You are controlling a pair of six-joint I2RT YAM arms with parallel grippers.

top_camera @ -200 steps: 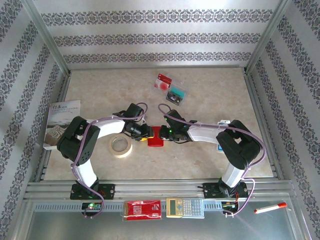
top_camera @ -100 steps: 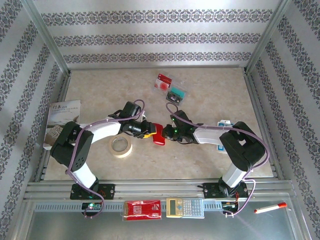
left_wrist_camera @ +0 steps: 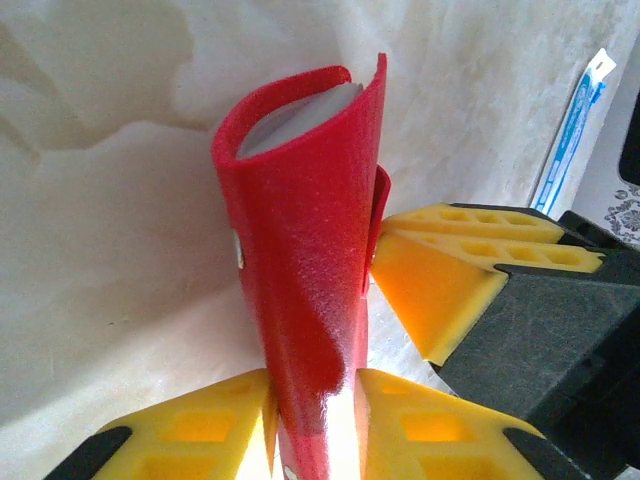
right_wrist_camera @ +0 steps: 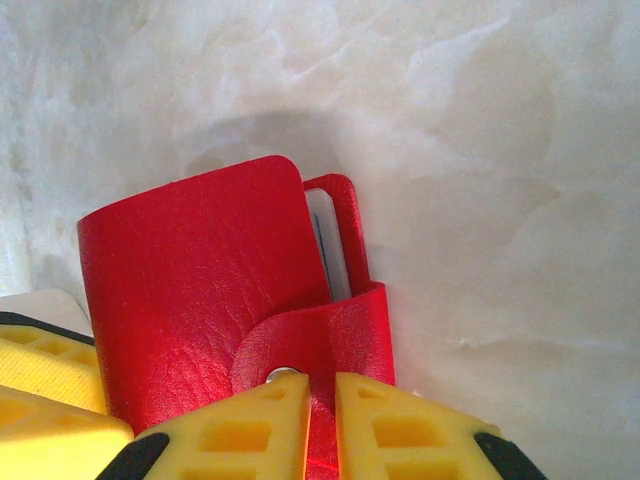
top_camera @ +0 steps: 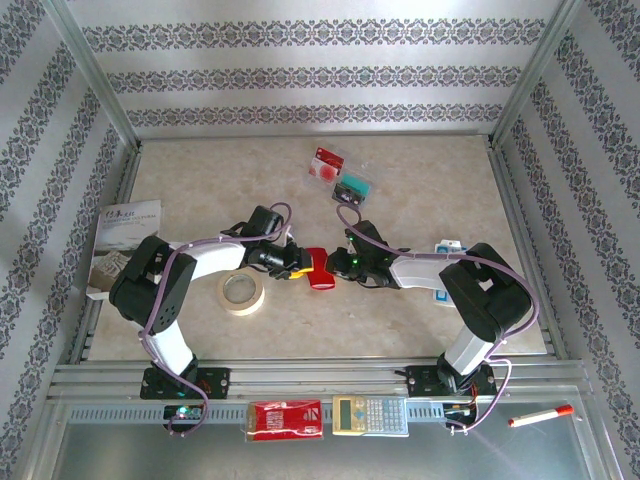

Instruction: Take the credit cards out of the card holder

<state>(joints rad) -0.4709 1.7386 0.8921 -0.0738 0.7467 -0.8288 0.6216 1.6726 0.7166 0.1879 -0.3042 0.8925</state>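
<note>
Near the middle of the tabletop, the red card holder is gripped from both sides. The left arm's fingers clamp one end, and the right arm's fingers pinch its snap strap. A red-and-white item and a teal-and-black item lie farther back.
</note>
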